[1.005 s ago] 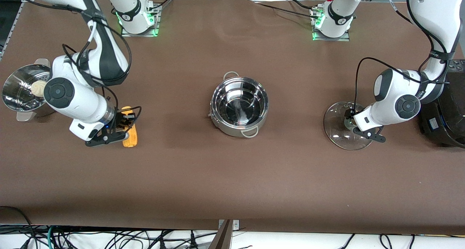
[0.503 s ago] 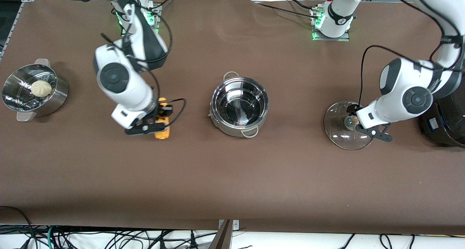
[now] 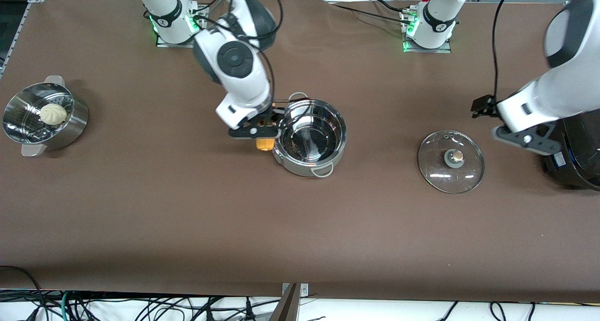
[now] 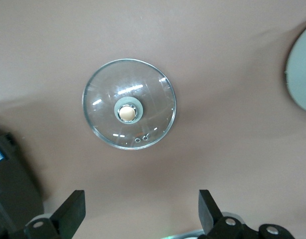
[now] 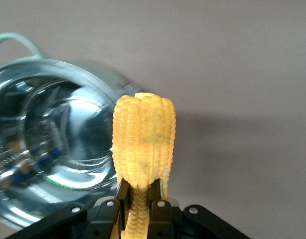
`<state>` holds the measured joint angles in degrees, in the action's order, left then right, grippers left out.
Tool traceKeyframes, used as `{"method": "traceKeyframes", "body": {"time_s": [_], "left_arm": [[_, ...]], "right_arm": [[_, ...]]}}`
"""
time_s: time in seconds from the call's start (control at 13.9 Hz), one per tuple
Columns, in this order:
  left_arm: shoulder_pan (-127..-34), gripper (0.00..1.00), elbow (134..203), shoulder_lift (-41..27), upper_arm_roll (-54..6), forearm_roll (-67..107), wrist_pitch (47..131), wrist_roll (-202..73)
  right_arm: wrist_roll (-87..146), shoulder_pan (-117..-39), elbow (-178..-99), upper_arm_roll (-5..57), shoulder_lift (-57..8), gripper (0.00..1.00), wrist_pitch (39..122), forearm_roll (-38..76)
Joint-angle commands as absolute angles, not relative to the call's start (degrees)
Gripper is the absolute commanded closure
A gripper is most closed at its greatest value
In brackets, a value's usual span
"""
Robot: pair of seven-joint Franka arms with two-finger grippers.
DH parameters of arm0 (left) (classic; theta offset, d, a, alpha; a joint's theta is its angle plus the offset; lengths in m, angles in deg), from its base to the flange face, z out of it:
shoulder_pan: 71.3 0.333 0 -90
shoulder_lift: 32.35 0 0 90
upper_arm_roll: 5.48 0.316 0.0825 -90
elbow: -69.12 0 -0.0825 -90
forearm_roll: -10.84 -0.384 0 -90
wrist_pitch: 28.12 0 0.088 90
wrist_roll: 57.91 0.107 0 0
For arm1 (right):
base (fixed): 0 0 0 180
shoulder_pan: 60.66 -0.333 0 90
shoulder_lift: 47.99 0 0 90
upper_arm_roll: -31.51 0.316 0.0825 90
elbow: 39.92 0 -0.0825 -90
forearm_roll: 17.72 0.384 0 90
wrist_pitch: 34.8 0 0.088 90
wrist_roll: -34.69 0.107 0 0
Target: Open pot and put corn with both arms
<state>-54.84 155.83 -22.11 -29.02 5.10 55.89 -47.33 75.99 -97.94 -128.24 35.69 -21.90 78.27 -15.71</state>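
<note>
The steel pot point(image 3: 344, 133) stands open in the middle of the table, with nothing in it. My right gripper point(image 3: 268, 124) is shut on the yellow corn point(image 3: 265, 144) and holds it upright over the pot's rim on the right arm's side. In the right wrist view the corn point(image 5: 143, 134) sticks out from between the fingers point(image 5: 124, 196), beside the pot point(image 5: 43, 139). The glass lid point(image 3: 451, 167) lies flat on the table toward the left arm's end. My left gripper point(image 3: 482, 108) hangs open above the table near it. The left wrist view shows the lid point(image 4: 129, 110) far below the empty left gripper point(image 4: 142, 209).
A perforated steamer bowl point(image 3: 75, 124) with a white bun point(image 3: 52, 113) stands at the right arm's end. A large black cooker point(image 3: 576, 157) sits at the left arm's end, under the left arm. Both arm bases stand along the table's back edge.
The right arm carried the corn from near the steamer bowl across to the pot's rim. The left gripper let go of the lid's knob and rose away toward the cooker.
</note>
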Motion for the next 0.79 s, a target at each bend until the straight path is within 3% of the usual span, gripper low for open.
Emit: {"method": "traceKeyframes", "body": {"time_s": [0.0, 0.14, 0.36, 0.72], "left_arm": [[-54.9, 0.0, 149.1, -22.3, -28.6, 7.2, 51.3, -46.3], [-57.6, 0.0, 148.9, -24.2, -24.6, 7.5, 51.7, -47.1], [-66.5, 0.0, 149.8, -26.2, -11.9, 8.3, 56.9, -47.1], [-73.4, 0.0, 161.8, -32.5, -5.5, 12.9, 65.2, -60.6]], "right_arm": [[85.1, -102.5, -118.4, 35.0, -14.2, 0.78, 78.7, -14.9], [89.7, -104.9, -114.0, 34.9, -10.3, 0.78, 79.4, -15.0], [93.3, -106.4, -111.9, 34.9, -7.4, 0.74, 81.6, -15.5], [92.6, -106.4, -112.2, 34.6, -6.8, 0.74, 81.8, -19.6]]}}
